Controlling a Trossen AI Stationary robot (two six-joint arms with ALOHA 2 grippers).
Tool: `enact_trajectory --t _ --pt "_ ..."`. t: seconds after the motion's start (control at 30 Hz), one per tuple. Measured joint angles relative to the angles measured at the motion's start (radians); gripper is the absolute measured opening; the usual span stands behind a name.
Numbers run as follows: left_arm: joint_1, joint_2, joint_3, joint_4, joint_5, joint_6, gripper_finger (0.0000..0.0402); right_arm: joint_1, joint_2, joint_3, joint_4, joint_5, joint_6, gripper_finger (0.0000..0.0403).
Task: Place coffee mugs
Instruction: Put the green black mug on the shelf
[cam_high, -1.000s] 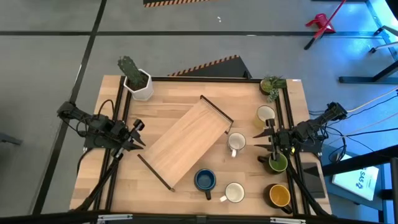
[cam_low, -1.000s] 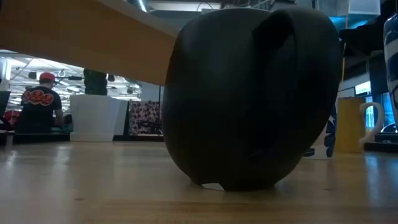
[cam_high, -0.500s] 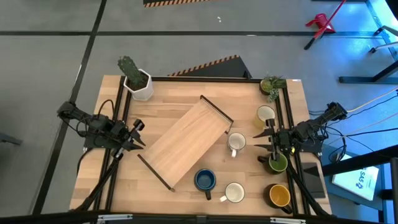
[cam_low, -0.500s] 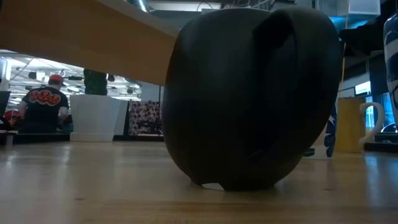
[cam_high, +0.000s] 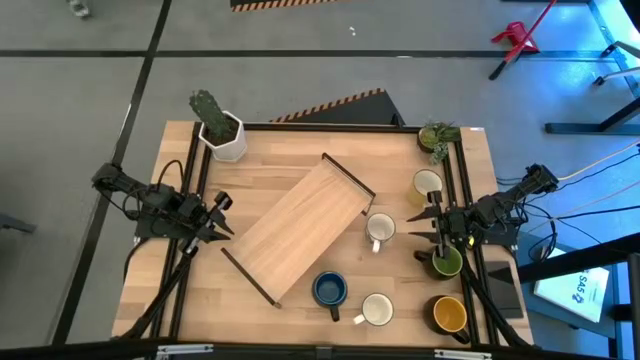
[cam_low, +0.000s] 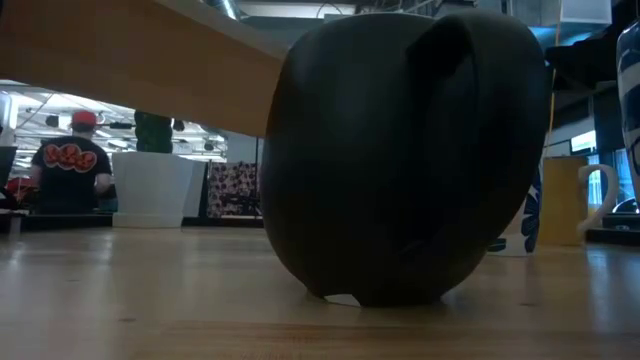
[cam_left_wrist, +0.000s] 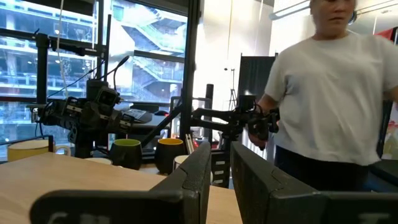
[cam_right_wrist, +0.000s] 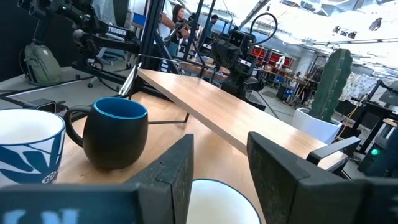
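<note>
Six mugs stand upright on their bases on the right half of the table: cream (cam_high: 427, 184), white (cam_high: 380, 229), green (cam_high: 445, 262), dark blue (cam_high: 329, 290), a second white one (cam_high: 377, 310) and yellow-orange (cam_high: 450, 314). The dark blue mug (cam_low: 400, 150) fills the low view. My right gripper (cam_high: 422, 236) is open, level above the table between the first white mug and the green one, touching neither. My left gripper (cam_high: 226, 216) waits at the table's left side with a narrow gap between its fingers, holding nothing.
A low wooden shelf on black legs (cam_high: 300, 228) stands slantwise mid-table. A white cactus pot (cam_high: 222, 130) sits at the far left corner and a small green plant (cam_high: 438, 135) at the far right. A person (cam_left_wrist: 329, 93) stands beyond the table.
</note>
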Motion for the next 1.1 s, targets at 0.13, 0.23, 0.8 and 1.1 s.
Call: enact_trajectory --t 0.13,0.23,0.8,1.1 --pt "0.0 0.0 0.0 0.0 0.0 0.0 0.0057 0.0 0.0 0.0 0.02 -0.062 0.029 0.0138" --pt "0.0 0.0 0.0 0.0 0.0 0.0 0.0057 0.0 0.001 0.0 0.043 -0.057 0.202 0.0138" --pt "-0.001 0.0 0.0 0.15 -0.179 -0.028 0.0057 0.0 0.001 0.077 0.756 0.112 0.138 0.0138" --pt "0.0 0.0 0.0 0.477 -0.33 0.021 0.0057 0.0 0.268 0.556 0.05 0.241 0.044 0.0138"
